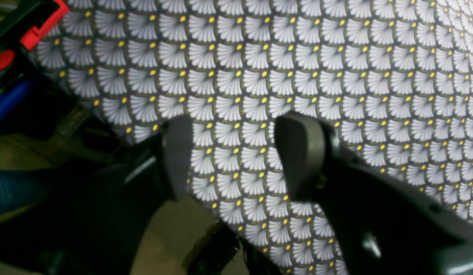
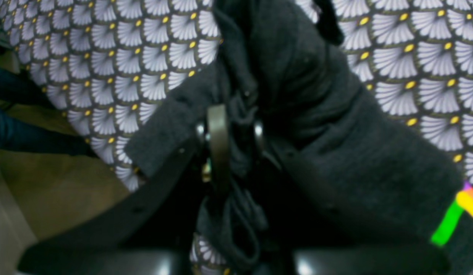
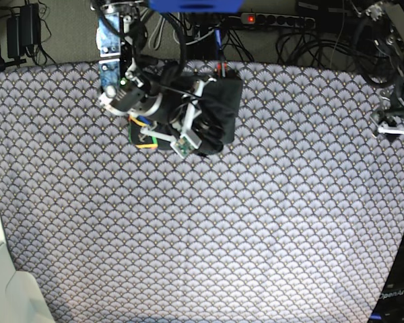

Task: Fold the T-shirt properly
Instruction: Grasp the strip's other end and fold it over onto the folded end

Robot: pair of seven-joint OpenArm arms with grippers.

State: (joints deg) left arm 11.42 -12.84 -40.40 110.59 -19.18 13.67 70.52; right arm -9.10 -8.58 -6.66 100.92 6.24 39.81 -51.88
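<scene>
The right gripper [image 2: 236,145] was clamped on a bunched fold of the T-shirt [image 3: 212,111], heaped at the patterned cloth's [image 3: 256,222] far edge. The left gripper [image 1: 236,156] hovered agape, empty. Best to lift slowly, letting the fabric hang flat.
</scene>
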